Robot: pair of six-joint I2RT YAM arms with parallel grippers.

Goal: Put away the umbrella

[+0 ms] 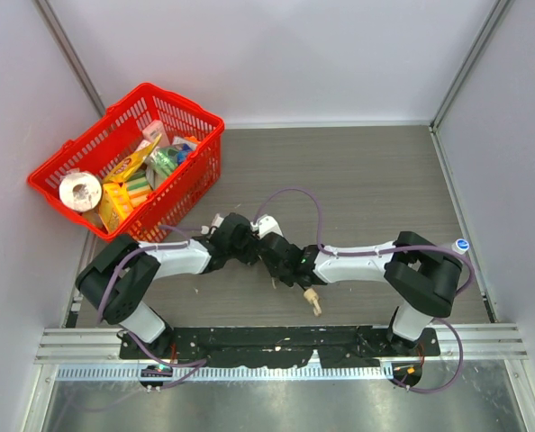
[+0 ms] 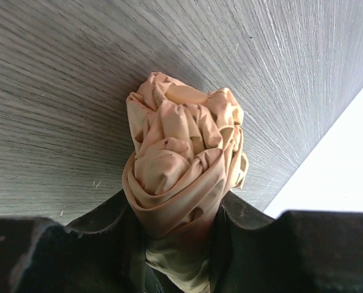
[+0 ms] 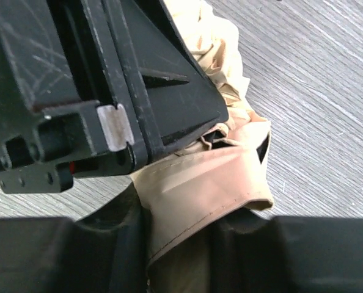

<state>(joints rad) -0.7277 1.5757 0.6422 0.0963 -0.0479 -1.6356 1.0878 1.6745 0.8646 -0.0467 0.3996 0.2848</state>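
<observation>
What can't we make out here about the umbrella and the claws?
- Top view: most of the umbrella is hidden under both wrists; only the handle end shows.
- Left wrist: ribs and shaft are buried in bunched fabric; the left claw is cut off by the bottom edge.
- Right wrist: the left arm's housing blocks the upper left; fabric hides what the right claw presses on.
- Basket labels: too small in the top view.

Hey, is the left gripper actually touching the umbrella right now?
Touching. The left wrist view shows the left gripper closed on the umbrella, its bunched tan fabric pressed against both fingers.
</observation>
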